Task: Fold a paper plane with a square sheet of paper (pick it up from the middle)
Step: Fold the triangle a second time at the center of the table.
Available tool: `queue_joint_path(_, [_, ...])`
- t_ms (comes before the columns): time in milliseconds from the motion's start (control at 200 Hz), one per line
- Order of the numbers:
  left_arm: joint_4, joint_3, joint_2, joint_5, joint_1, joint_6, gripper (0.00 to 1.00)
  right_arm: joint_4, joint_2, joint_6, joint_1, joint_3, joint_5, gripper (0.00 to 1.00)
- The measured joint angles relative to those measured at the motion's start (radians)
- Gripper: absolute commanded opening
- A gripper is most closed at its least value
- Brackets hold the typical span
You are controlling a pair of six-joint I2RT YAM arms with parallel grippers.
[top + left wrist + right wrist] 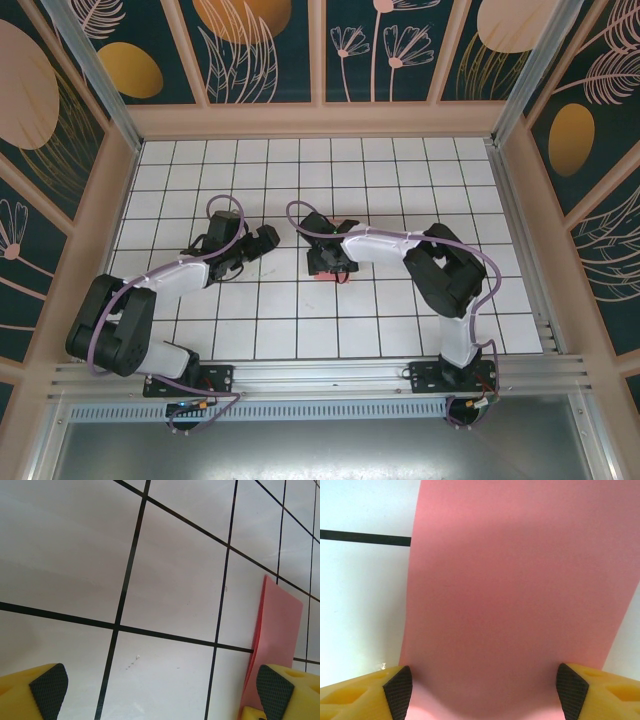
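The square sheet of paper (pixel 320 276) is salmon pink and lies near the middle of the tiled table, mostly hidden under my right gripper (pixel 328 264). It does not have the form of a paper plane. In the right wrist view the paper (pixel 515 590) spans the gap between the wide-apart fingers of the right gripper (pixel 482 690) and bows up slightly near them. The left gripper (pixel 272 238) sits just left of the sheet. It is open (pixel 162 690) over bare tile, with a raised pink paper edge (pixel 277 625) beside its right finger (pixel 275 690).
The table (pixel 400 180) is white with a black grid and is walled by a peach frame (pixel 320 120) at the back and sides. An aluminium rail (pixel 320 375) carrying both arm bases runs along the near edge. Bare tiles lie behind and to both sides of the grippers.
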Motion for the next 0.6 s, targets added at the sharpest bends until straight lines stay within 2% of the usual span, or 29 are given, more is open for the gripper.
queue_joint_path(260, [0.007, -0.008, 0.003, 0.070, 0.000, 0.021, 0.99, 0.068, -0.029, -0.001, -0.013, -0.055, -0.017, 0.69])
queue_joint_path(595, [0.162, -0.080, 0.003, 0.317, 0.000, 0.029, 0.97, 0.297, -0.154, -0.016, -0.128, -0.241, -0.272, 0.72])
